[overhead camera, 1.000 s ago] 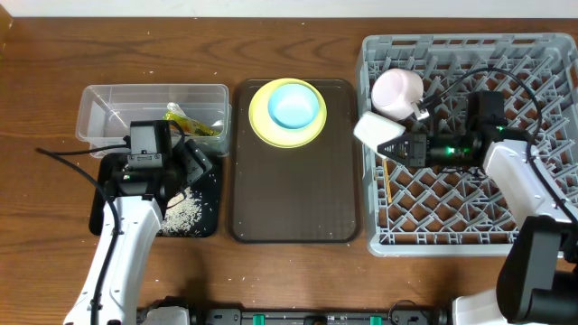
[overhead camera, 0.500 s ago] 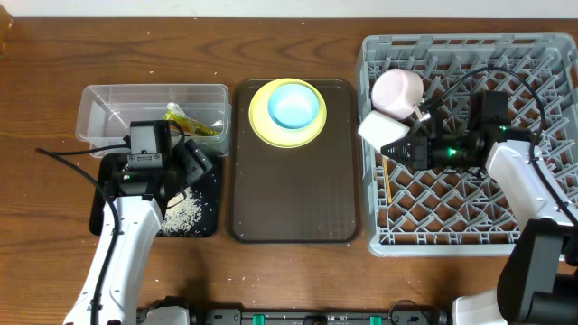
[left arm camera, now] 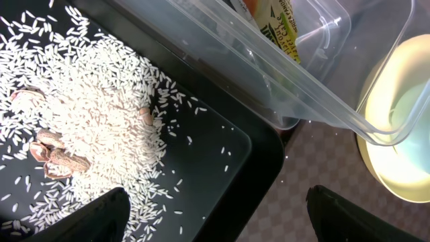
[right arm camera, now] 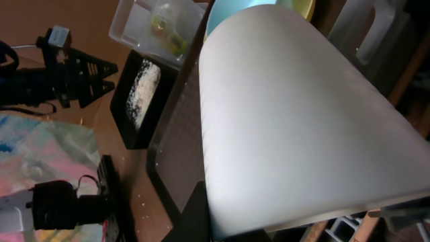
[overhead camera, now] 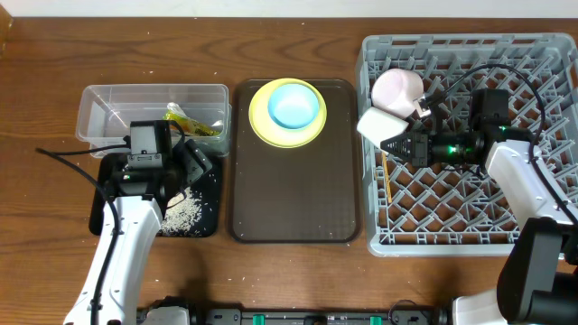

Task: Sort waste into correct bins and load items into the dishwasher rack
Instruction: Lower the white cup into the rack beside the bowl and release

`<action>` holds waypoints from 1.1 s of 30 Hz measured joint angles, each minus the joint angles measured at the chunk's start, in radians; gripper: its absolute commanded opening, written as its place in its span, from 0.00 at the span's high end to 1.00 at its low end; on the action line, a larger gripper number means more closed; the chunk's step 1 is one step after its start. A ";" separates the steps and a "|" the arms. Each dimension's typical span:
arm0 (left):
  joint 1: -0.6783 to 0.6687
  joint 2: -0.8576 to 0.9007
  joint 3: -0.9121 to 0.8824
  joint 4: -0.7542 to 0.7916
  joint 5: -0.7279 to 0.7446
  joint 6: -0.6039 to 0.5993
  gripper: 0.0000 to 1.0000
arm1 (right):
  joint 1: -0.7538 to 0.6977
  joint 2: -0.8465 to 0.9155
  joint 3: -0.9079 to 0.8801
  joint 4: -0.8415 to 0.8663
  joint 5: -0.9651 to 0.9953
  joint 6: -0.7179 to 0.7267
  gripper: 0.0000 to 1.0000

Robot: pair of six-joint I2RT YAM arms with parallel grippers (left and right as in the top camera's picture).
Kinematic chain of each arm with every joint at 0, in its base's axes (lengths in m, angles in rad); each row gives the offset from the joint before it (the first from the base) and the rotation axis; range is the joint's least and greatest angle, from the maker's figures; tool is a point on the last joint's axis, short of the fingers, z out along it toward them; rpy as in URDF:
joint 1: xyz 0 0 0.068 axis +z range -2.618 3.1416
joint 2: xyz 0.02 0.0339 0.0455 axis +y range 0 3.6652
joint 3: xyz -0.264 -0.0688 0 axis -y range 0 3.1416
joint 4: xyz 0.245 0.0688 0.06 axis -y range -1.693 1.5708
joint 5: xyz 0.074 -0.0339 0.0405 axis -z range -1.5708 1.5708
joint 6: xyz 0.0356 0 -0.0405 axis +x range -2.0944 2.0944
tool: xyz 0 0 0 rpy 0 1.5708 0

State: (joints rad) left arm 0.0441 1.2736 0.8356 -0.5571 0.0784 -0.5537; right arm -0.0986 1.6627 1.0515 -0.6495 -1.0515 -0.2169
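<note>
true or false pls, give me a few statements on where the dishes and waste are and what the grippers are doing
1. The light blue bowl sits on the yellow plate. True.
2. The snack wrapper lies in the black tray. False: it is in the clear tub.
3. The right gripper is shut on the small white cup at the dishwasher rack's left edge. True.
4. The rice grains are in the clear tub. False: they lie in the black tray.
5. The left gripper holds a chopstick. False: it is open and empty above the black tray.
</note>
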 measured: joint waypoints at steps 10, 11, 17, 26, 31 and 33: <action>0.000 0.000 0.000 0.000 0.000 0.000 0.13 | 0.012 0.022 0.000 0.038 -0.027 -0.038 0.99; 0.000 0.000 0.000 0.000 0.000 0.000 0.13 | 0.012 0.022 0.000 0.037 -0.027 -0.039 0.99; 0.000 0.000 0.000 0.000 0.000 0.000 0.13 | 0.012 0.022 0.001 0.013 -0.013 -0.049 0.99; 0.000 0.000 0.000 0.000 0.000 0.000 0.13 | 0.012 0.017 0.009 -0.011 0.045 -0.064 0.99; 0.000 0.000 0.000 0.000 0.000 0.000 0.13 | 0.012 0.014 0.010 -0.011 0.077 -0.069 0.99; 0.000 0.000 0.000 0.000 0.000 0.000 0.13 | 0.012 0.013 0.010 -0.013 0.088 -0.069 0.99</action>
State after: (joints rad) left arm 0.0441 1.2736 0.8356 -0.5571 0.0784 -0.5537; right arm -0.0868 1.6760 1.0615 -0.6621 -0.9634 -0.2863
